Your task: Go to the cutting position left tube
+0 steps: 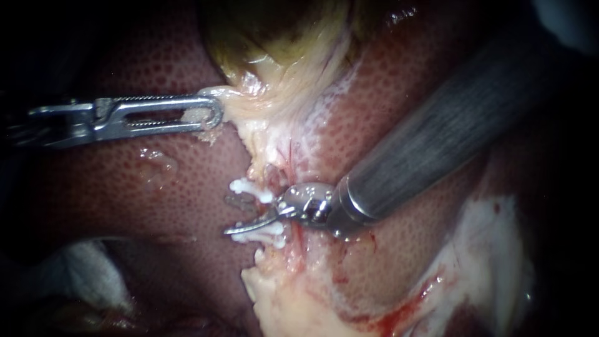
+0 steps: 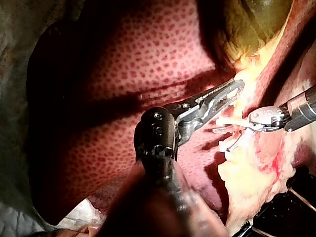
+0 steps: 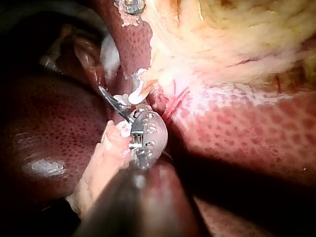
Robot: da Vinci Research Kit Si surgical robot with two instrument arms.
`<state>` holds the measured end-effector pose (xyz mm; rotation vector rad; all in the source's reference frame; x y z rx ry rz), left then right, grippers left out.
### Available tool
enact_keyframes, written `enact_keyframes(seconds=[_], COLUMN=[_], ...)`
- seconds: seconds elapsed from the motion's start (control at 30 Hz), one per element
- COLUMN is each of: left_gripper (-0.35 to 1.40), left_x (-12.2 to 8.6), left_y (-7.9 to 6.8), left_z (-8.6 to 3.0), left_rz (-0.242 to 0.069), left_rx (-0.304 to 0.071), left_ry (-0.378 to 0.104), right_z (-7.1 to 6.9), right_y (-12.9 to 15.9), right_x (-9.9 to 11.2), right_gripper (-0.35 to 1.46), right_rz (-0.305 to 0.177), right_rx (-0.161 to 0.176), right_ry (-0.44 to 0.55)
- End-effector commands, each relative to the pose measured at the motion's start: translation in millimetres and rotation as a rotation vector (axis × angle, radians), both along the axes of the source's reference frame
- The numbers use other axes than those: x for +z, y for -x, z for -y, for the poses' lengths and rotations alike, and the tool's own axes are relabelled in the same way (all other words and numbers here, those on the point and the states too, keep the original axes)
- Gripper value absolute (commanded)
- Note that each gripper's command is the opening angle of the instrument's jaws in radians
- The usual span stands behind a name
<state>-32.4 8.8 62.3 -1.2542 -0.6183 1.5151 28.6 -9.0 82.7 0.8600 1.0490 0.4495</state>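
Pale tube (image 1: 272, 173), upright, 2 white clips (image 1: 253, 187) clamped across it

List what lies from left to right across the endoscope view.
left instrument → clips → right instrument's shaft

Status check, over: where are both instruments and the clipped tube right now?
Left instrument shut on pale gallbladder tissue. Right instrument open at the tube, between two white clips. Nothing seen in the way.
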Motion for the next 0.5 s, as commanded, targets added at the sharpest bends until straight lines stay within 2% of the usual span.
enact_keyframes(seconds=[0.03,0.37,0.4,0.5], left_gripper=[-0.35,-0.35,-0.35,-0.35], left_x=[0.0,0.0,0.0,0.0], left_y=[0.0,0.0,0.1,0.1], left_z=[0.0,0.1,0.0,0.0], left_rz=[-0.001,-0.001,-0.001,-0.001], left_rx=[0.000,0.000,0.000,-0.001], left_ry=[0.000,0.000,0.000,0.000], right_z=[0.1,0.0,0.0,0.1], right_y=[0.0,0.0,0.0,0.0], right_x=[-0.1,0.0,0.0,-0.1], right_gripper=[0.99,0.99,0.90,0.92], right_rz=[0.000,0.000,0.000,0.000], right_rx=[0.001,0.001,0.001,0.000], right_ry=[0.000,0.000,0.000,0.001])
